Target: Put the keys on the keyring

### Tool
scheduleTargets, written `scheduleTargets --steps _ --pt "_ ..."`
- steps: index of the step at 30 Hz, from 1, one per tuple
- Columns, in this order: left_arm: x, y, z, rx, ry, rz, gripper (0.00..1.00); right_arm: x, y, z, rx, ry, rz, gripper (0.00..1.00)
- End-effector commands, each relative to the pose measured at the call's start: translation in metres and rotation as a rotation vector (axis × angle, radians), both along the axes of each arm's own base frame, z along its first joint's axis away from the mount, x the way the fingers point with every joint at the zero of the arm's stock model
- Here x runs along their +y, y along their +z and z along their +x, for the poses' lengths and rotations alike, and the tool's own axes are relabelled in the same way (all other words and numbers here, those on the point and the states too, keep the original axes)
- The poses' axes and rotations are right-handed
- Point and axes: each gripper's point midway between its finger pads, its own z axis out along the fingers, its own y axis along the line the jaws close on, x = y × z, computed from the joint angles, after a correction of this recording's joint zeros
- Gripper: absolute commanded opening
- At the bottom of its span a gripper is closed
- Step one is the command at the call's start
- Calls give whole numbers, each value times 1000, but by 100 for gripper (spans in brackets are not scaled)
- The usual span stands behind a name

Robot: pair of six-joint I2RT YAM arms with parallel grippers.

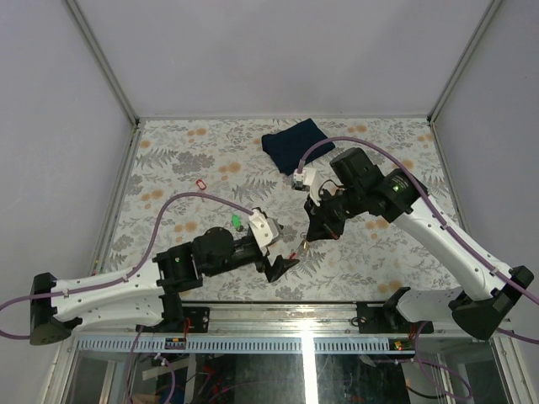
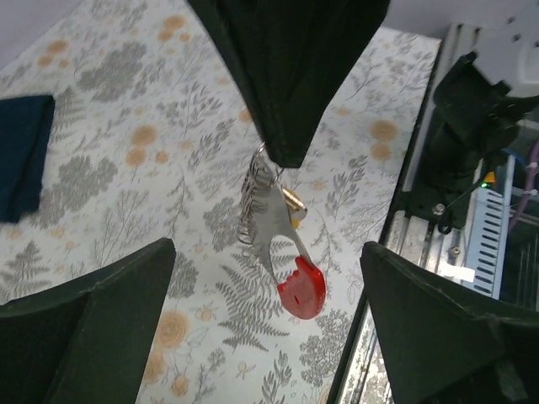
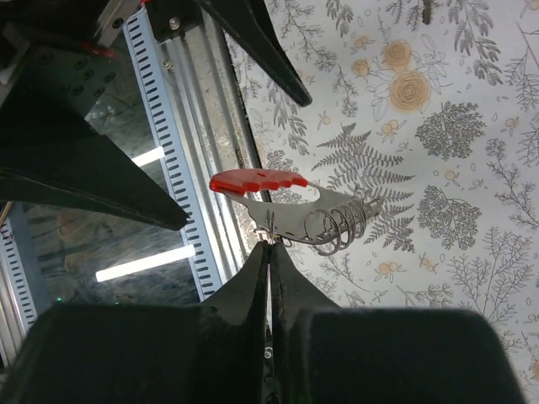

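Observation:
My right gripper (image 3: 271, 246) is shut on the keyring (image 3: 313, 215), a silvery piece with a wire coil and a red tag (image 3: 257, 179), and holds it in the air above the front middle of the table. The yellow-headed key (image 2: 293, 202) hangs against the keyring just below the right fingertips (image 2: 286, 143). My left gripper (image 2: 265, 252) is open, its fingers (image 2: 101, 328) standing wide on either side of the red tag (image 2: 303, 290) without touching it. The green-headed key (image 1: 238, 221) lies on the table beside the left wrist. From above, the keyring (image 1: 296, 251) hangs between the left gripper (image 1: 285, 265) and the right gripper (image 1: 310, 238).
A folded dark blue cloth (image 1: 295, 143) lies at the back middle of the flowered table (image 1: 168, 160). A small red loop (image 1: 200, 183) lies at the left. The metal front rail (image 3: 181, 126) runs along the table's front edge.

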Motion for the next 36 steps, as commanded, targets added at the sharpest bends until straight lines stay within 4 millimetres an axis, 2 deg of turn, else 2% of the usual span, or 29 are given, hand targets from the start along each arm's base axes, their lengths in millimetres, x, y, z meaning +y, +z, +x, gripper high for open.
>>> scheduleTargets --steps 1,4,7,12,18,22,32,36 --pt "-11 57 -15 -98 -157 -200 85 3 17 -14 28 73 53 0" --pt "-10 61 -11 -28 -234 -219 72 3 14 -15 16 86 44 0" --pt "-6 67 -3 -1 -291 -252 70 6 14 -16 -1 101 41 0" --pt "-7 72 -11 -5 -388 -249 62 10 20 -15 -37 106 62 0" --pt "-13 70 -30 26 -531 -231 53 14 23 -16 -68 127 75 0" --pt "-15 69 -32 38 -556 -216 47 17 25 -16 -83 135 88 0" --pt "-17 70 -22 44 -501 -217 47 19 32 -26 -94 178 145 0" --pt "-17 72 -18 40 -474 -225 50 19 32 -30 -86 199 154 0"
